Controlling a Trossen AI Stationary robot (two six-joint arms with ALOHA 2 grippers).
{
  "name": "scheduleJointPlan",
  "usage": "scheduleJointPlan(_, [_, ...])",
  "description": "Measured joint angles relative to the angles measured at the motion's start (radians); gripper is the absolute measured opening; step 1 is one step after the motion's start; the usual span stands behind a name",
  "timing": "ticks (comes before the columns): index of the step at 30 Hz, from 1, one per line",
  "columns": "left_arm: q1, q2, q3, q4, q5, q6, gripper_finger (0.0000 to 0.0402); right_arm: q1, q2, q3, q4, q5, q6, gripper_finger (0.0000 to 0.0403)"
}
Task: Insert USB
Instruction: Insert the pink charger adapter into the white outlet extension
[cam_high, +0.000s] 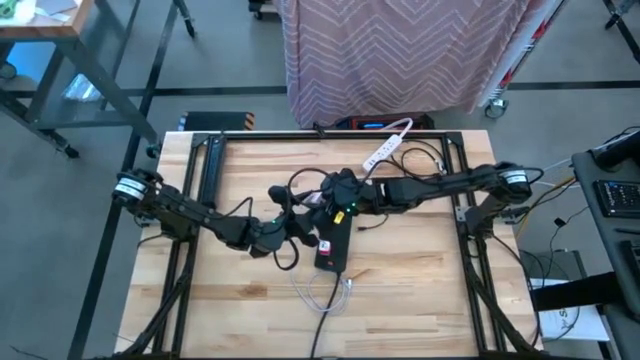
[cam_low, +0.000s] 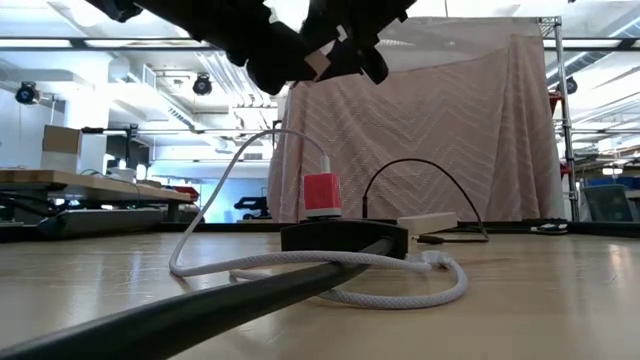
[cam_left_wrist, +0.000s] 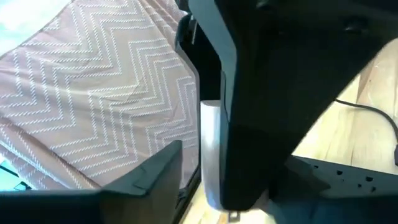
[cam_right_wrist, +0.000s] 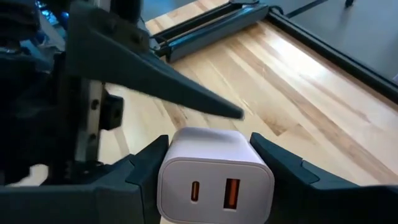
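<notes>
Between my right gripper's fingers sits the white charger, clamped with its two ports facing out and still empty, while beyond it my left gripper hangs with jaws apart, so the USB insertion itself remains undone.

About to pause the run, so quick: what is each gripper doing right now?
Left gripper: beside the black power strip; jaw motion cannot be told.
Right gripper: closed on the white USB charger.
</notes>
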Motion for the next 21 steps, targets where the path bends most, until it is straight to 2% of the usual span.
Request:
scheduleJointPlan(8, [-0.02, -0.045, 0.0, -0.048, 0.001, -0.013, 0.0253, -0.047, -0.043, 0.0, -0.107, -0.038, 0.009, 0.018])
scheduleJointPlan(18, [-0.024, -0.171, 0.0, -0.355, 0.008, -0.211, 0.0244, -0.146, -0.076, 0.0, -0.265, -0.092, 0.012, 0.018])
scheduleJointPlan(21, [-0.024, -0.219, 0.0, -0.456, 0.05, -0.302, 0.0243, -0.189, -0.076, 0.0, -0.303, -0.113, 0.014, 0.018])
